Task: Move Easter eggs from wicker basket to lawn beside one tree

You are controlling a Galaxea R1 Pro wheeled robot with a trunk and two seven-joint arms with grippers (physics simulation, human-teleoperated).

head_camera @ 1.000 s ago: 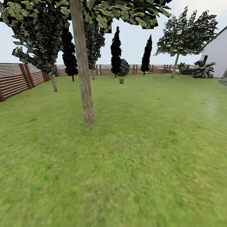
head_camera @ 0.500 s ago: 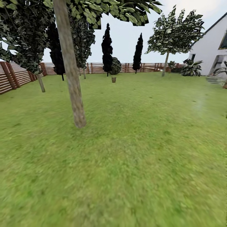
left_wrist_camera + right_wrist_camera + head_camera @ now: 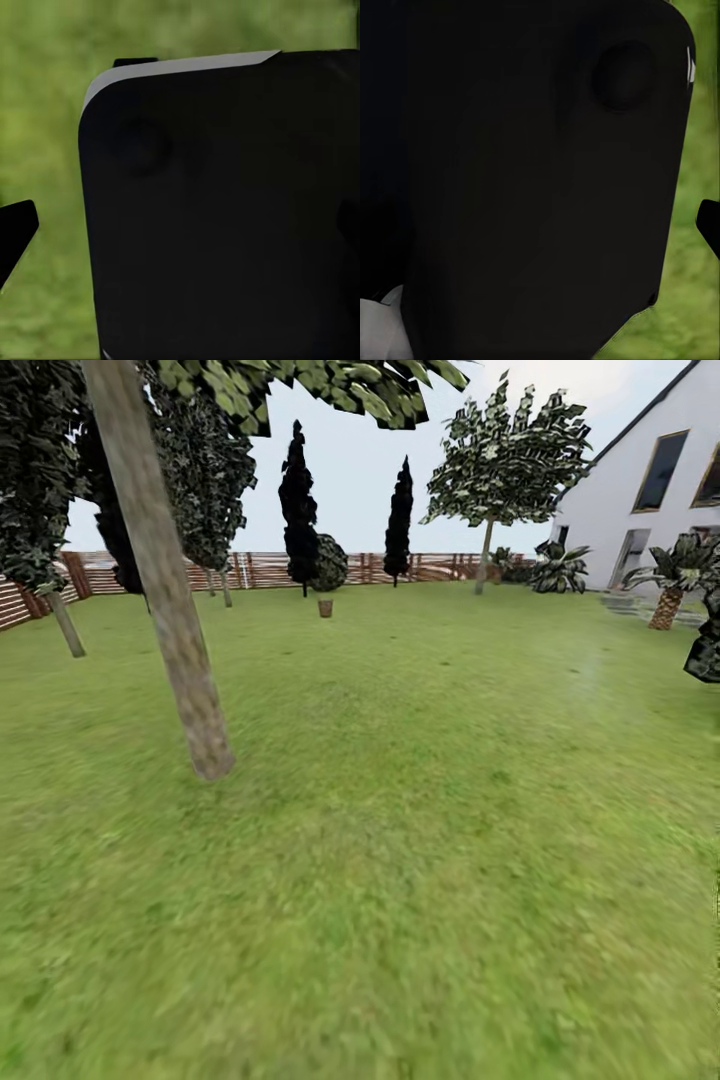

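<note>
- Where my head camera looks across the lawn (image 3: 400, 840), the wicker basket (image 3: 325, 608) stands far off, near the fence (image 3: 400, 568).
- A tree (image 3: 165, 610) with a mottled trunk rises close on my left.
- I see black robot panels blocking both wrist cameras, so I cannot tell either gripper's state.

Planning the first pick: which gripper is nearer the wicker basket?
Left, marginally, at a guess: the wicker basket stands far across the lawn, left of the head view's centre. Both arms are far short of it.
</note>
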